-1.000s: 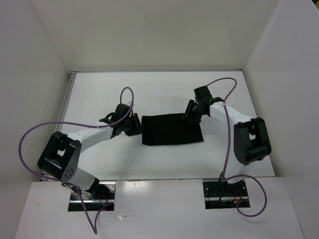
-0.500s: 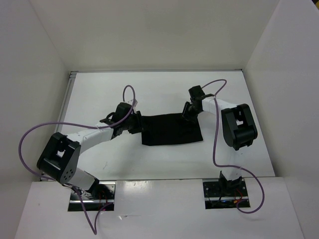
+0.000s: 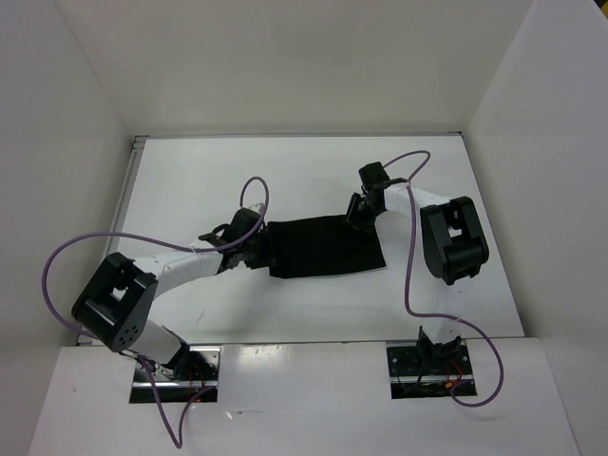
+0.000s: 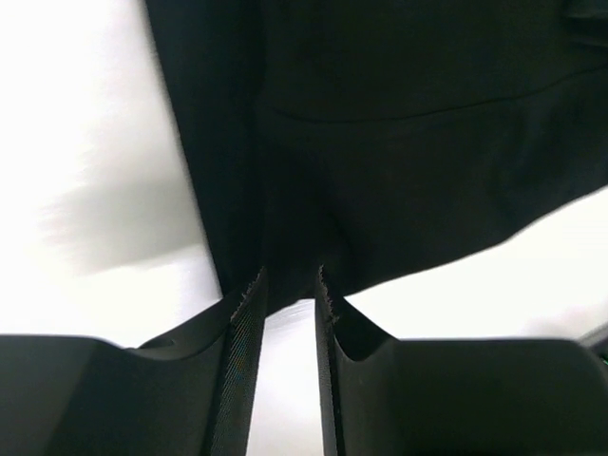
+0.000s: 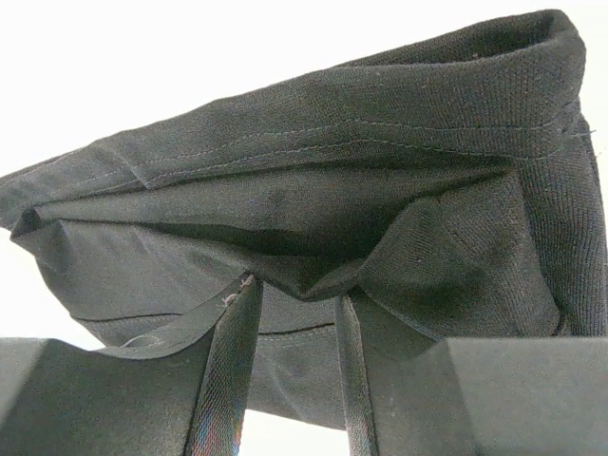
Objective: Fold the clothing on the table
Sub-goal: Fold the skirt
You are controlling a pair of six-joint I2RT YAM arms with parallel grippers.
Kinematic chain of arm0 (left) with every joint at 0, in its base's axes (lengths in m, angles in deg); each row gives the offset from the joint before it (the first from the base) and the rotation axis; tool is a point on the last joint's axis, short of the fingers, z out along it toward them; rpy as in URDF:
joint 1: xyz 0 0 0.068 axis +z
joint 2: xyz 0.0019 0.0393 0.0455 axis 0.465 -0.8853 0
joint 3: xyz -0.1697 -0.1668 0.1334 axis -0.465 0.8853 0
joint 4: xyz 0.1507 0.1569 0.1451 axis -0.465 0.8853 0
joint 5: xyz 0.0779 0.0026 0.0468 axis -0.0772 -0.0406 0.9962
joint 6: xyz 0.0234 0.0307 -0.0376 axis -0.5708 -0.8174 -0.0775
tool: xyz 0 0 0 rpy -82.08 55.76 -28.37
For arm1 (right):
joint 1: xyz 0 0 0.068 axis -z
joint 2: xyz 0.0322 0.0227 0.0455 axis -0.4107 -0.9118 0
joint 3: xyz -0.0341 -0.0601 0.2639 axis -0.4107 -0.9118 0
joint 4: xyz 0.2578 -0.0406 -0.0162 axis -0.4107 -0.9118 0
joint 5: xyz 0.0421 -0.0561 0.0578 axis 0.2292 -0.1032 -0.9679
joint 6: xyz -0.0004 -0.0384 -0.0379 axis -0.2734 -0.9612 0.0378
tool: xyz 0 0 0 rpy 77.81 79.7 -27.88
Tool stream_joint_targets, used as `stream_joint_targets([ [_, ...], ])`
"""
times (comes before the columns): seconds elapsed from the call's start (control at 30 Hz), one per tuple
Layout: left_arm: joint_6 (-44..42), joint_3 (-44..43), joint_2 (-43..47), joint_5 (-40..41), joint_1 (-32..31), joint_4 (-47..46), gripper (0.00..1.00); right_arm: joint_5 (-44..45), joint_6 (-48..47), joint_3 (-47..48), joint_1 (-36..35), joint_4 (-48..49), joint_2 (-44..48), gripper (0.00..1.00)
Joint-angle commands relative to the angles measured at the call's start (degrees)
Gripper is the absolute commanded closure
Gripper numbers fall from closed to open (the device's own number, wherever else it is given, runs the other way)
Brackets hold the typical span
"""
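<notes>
Left gripper (image 4: 290,290) of mine sits low at the left edge of the cloth (image 3: 323,249). Its jaws are drawn narrow, with a slit of white table (image 3: 190,180) showing between them. The tips reach the hem, but I see no fabric clamped. The cloth lies flat mid-table, a dark near-rectangle between my two arms.

Farther off, my right gripper (image 5: 296,285) is at the cloth's far-right corner. Its jaws stand apart, a pucker of fabric is bunched at the tips, and the hem is tented up off the table. Whether that pucker is pinched or only pushed up, I cannot tell.

I judge this to be the grasping step, with the cloth already folded. Next, my left needs a layer truly between its pads before it clamps, and my right needs a sure hold on its corner. Then both should lift together and carry one edge over the other, evenly, so the soft cloth neither twists nor slips out.

Much is hard to read. From above, my black fingers merge with the black cloth, so I cannot see contact there. The left wrist view is dark and smeared, showing one faint seam and little else. The right wrist view cuts the cloth off at its right side. It shows stitched layers, but I cannot tell how many lie stacked.
</notes>
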State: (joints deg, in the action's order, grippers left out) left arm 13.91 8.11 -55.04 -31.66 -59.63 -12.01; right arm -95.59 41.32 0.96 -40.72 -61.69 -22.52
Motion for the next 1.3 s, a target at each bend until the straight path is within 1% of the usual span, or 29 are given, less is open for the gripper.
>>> stream_joint_targets([
  [0.0, 1.77, 0.53, 3.72, 7.0, -0.51, 2.08, 0.65, 2.55, -0.96, -0.68, -0.05, -0.72, -4.01, 0.58],
  [0.1, 2.3, 0.53, 2.78, 7.81, -0.51, 2.6, 0.64, 2.55, -0.96, -0.68, -0.05, -0.72, -4.01, 0.58],
  [0.2, 2.3, -0.26, -0.91, 5.45, -0.51, 3.22, 0.64, 2.55, -0.96, -0.68, -0.05, -0.72, -4.01, 0.58],
  [0.3, 2.3, -0.26, -2.76, 3.25, -1.04, 1.82, 0.64, 2.55, -0.96, -0.68, -0.05, -0.72, -4.01, 0.58],
  [0.47, 1.77, -0.26, -3.3, 2.19, -1.04, 1.11, 0.64, 2.55, -0.96, -0.68, -0.05, -1.24, -4.01, 0.58],
  [0.57, 1.77, 0.96, -2.16, 0.78, -1.04, -0.38, 0.77, 2.55, -0.96, -0.68, -0.05, -1.24, -4.01, 0.58],
  [0.6, 1.77, 0.97, -0.68, 0.26, -1.56, -0.38, 0.88, 2.55, -1.48, -0.68, -0.05, -1.24, -4.01, 0.58],
  [0.63, 1.77, 0.97, 0.12, 0.25, -1.56, -0.38, 0.93, 2.55, -1.48, -0.68, -0.05, -1.24, -4.01, 0.58],
  [0.7, 1.77, 1.58, 3.1, 0.25, -1.56, -0.38, 1.0, 2.55, -1.49, -1.21, -0.05, -1.24, -4.53, 0.58],
  [0.9, 1.77, 2.63, 10.4, 1.48, -1.56, 3.21, 1.0, 3.08, -1.49, -1.21, -0.05, -1.24, -5.06, 0.58],
  [1.0, 2.3, 3.16, 10.94, 2.71, -1.56, 4.89, 1.0, 3.08, -1.49, -1.21, -0.05, -1.24, -5.06, 0.58],
  [1.07, 2.91, 3.16, 8.5, 3.23, -1.56, 6.64, 1.0, 3.08, -1.49, -1.21, -0.05, -1.24, -5.06, 0.58],
  [1.1, 4.83, 2.38, 7.52, 3.76, -1.56, 8.91, 0.98, 3.08, -1.49, -1.21, -0.05, -1.24, -5.06, 0.58],
  [1.13, 5.98, 1.76, 6.38, 5.77, -1.56, 10.59, 0.93, 3.08, -1.49, -1.21, -0.05, -1.24, -5.06, 0.58],
  [1.17, 7.21, 1.15, 4.28, 7.18, -1.56, 14.43, 0.87, 3.08, -1.49, -1.21, -0.05, -1.24, -5.06, 0.58],
  [1.2, 9.48, 0.53, 3.3, 8.5, -1.56, 16.3, 0.85, 3.08, -1.49, -1.21, -0.05, -1.24, -5.06, 0.58],
  [1.27, 10.03, 0.0, 2.68, 9.39, -1.56, 18.15, 0.83, 3.08, -1.49, -1.21, -0.05, -1.24, -5.06, 0.58],
])
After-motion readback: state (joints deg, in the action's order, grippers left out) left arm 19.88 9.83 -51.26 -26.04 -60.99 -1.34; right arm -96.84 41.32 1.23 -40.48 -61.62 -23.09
